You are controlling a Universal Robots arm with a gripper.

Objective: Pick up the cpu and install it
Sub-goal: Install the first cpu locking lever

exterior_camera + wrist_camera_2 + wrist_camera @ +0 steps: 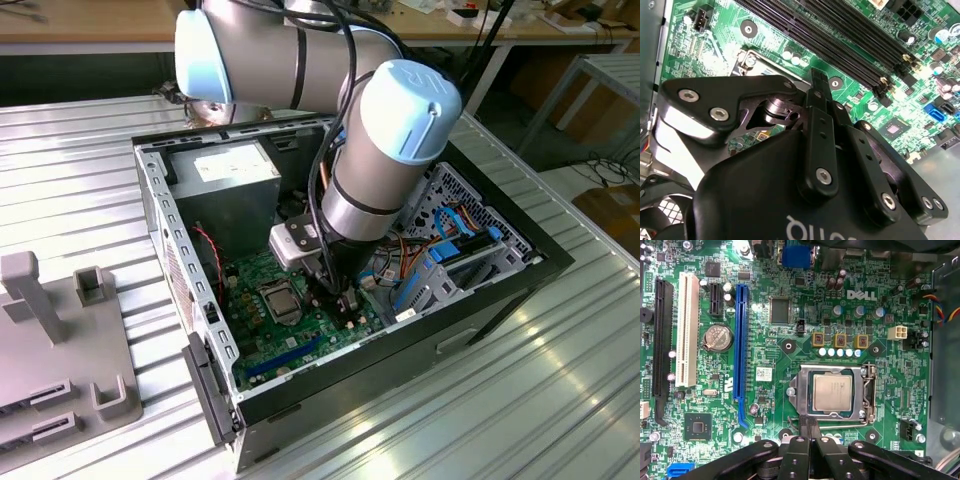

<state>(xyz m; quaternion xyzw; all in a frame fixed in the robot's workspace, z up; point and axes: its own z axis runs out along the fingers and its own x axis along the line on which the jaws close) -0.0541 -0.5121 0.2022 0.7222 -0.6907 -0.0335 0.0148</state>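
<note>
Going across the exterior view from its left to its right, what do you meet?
Grey plastic fixture → computer case's perforated wall → cpu in its socket → gripper over the motherboard → blue cables.

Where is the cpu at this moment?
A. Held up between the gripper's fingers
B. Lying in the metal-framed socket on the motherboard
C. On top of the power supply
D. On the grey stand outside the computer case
B: in the first wrist view the cpu lies flat inside the metal-framed socket, with the gripper at the socket's edge, its fingers together.
</note>
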